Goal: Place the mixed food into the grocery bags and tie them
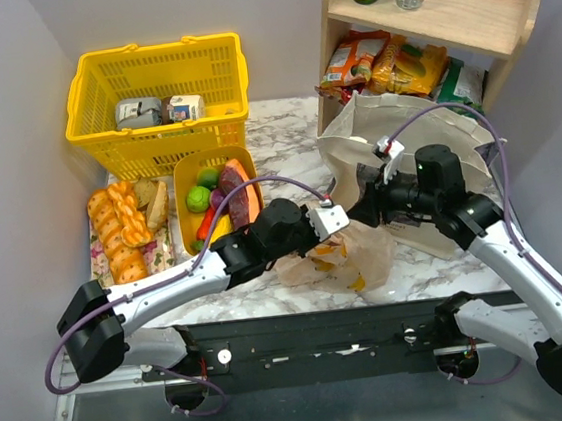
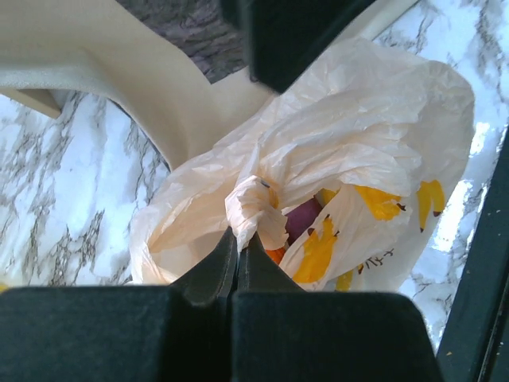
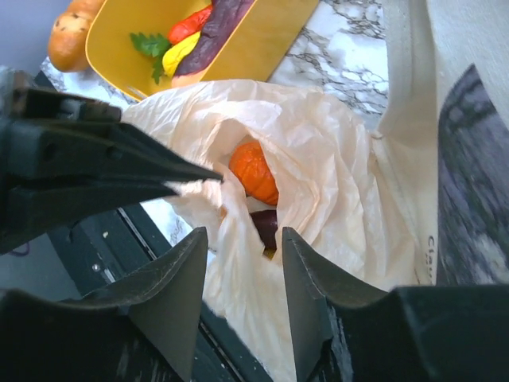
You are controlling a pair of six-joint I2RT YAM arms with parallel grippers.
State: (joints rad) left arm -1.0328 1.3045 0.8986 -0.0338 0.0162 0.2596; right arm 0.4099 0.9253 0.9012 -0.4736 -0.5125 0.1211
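Observation:
The peach plastic grocery bag lies crumpled on the marble near the front edge. Its mouth gapes, showing an orange and a purple eggplant inside. My left gripper is shut on a bunched strip of the bag's rim. My right gripper hovers open just over the bag's mouth, with loose film between its fingers but not pinched. The beige canvas tote stands right behind. More mixed food, limes and a red-brown slice, lies in a yellow tray.
A yellow shopping basket with cartons stands at the back left. Braided bread loaves lie left of the tray. A wooden shelf at the back right holds snack packets and bottles. The dark base rail runs along the front edge.

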